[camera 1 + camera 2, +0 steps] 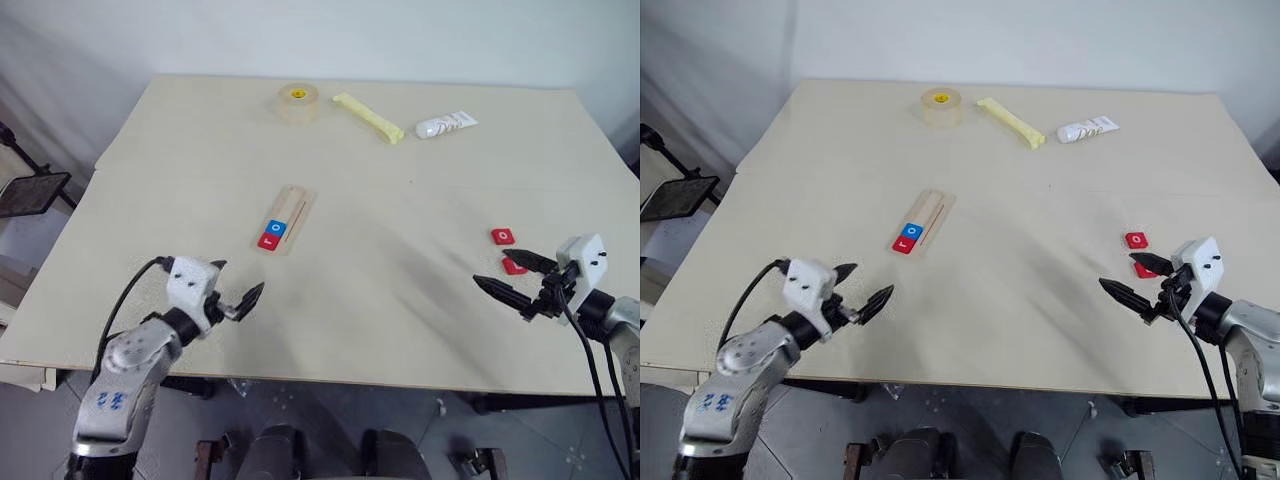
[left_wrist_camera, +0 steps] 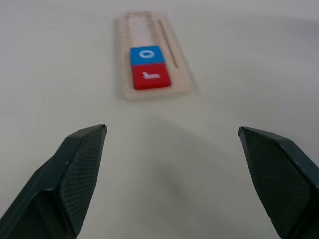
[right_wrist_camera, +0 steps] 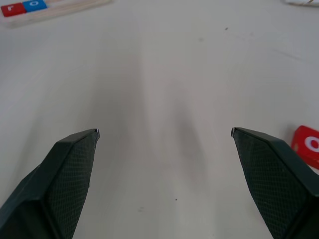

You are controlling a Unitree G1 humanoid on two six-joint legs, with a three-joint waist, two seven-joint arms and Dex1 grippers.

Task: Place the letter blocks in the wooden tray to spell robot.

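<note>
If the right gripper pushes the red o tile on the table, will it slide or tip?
The red o tile lies flat and thin on the smooth table, so it would probably slide, not tip or roll. It looks small and rigid, likely light. A push could knock it into the red tile beside it.

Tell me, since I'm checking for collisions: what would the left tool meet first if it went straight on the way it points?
Probably the wooden tray, at its near end where the red r block sits. The left tool is open, with bare table between; depth is uncertain.

Wooden tray [image 2: 152,87]: pale, smooth wood. Letter blocks [image 2: 149,78]: glossy plastic. Left gripper [image 2: 172,174] fingers [image 2: 70,174]: matt, cross-hatched black plastic.
</note>
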